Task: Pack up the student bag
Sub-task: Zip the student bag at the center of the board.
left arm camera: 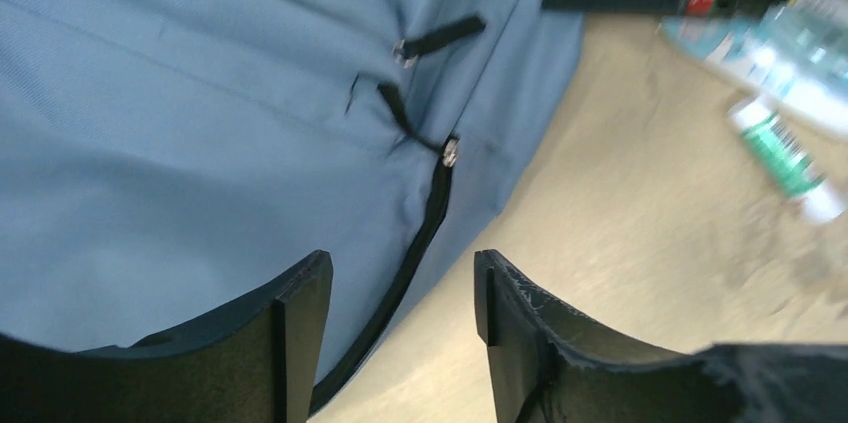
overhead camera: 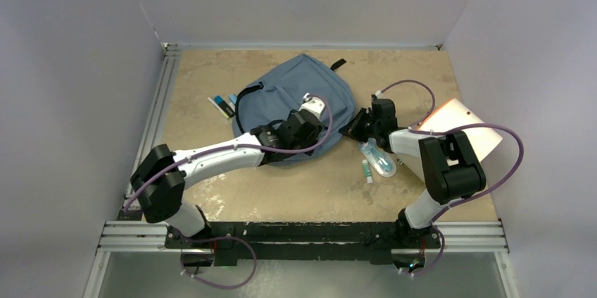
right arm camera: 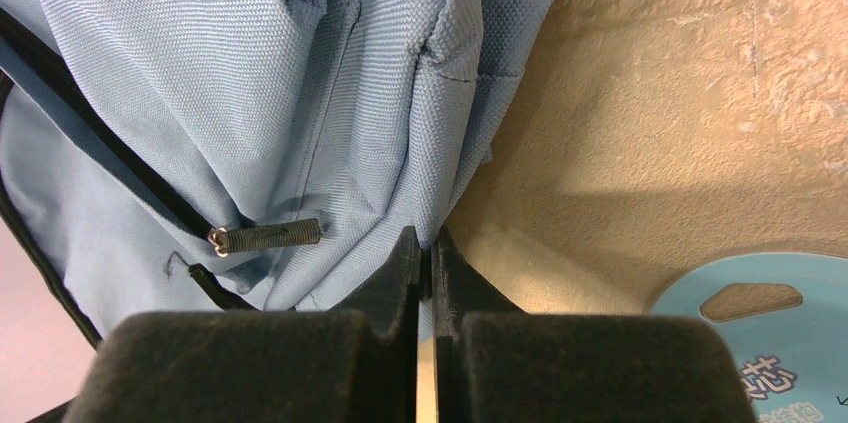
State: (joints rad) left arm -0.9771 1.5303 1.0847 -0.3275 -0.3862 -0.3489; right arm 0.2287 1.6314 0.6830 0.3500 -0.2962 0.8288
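On a beige table (overhead camera: 296, 194) between pale walls (overhead camera: 70, 65), we see the student bag (overhead camera: 296, 83) at far centre. The left wrist view alone shows the left gripper (left arm camera: 400, 263) parted over the bag's zipper (left arm camera: 425, 213); the right wrist view, the right gripper (right arm camera: 425, 238) closed against the bag's edge.

The slate-blue student bag (overhead camera: 296, 87) lies flat on the tan counter (overhead camera: 281, 192), toward the far middle. The left tool (overhead camera: 304, 129) sits over its near edge, and the right tool (overhead camera: 354, 127) meets its right edge. Left of the bag lie small items (overhead camera: 224, 105). To its right are a clear packet (overhead camera: 380, 160), a tube (overhead camera: 367, 170) and a pale folder (overhead camera: 468, 123).
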